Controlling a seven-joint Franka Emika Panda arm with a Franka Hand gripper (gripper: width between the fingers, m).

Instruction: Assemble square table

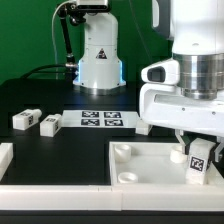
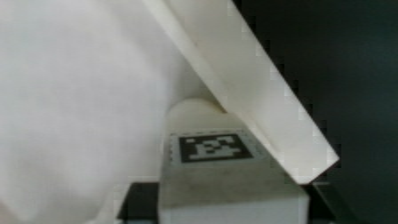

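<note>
The square table's white slab (image 1: 150, 166) lies at the front of the black table, with its raised rim and round corner sockets facing up. My gripper (image 1: 198, 147) is shut on a white tag-marked leg block (image 1: 200, 161) and holds it upright over the slab's corner at the exterior view's right, next to a round socket (image 1: 176, 155). In the wrist view the leg (image 2: 214, 150) sits between my dark fingers (image 2: 146, 200), with the slab's floor (image 2: 71, 90) and its rim (image 2: 267, 90) below. Two more leg blocks (image 1: 25, 118) (image 1: 49, 124) lie at the exterior view's left.
The marker board (image 1: 101, 119) lies behind the slab. The arm's white base (image 1: 98, 55) stands at the back with cables beside it. A white border bar (image 1: 4, 160) lies at the front on the exterior view's left.
</note>
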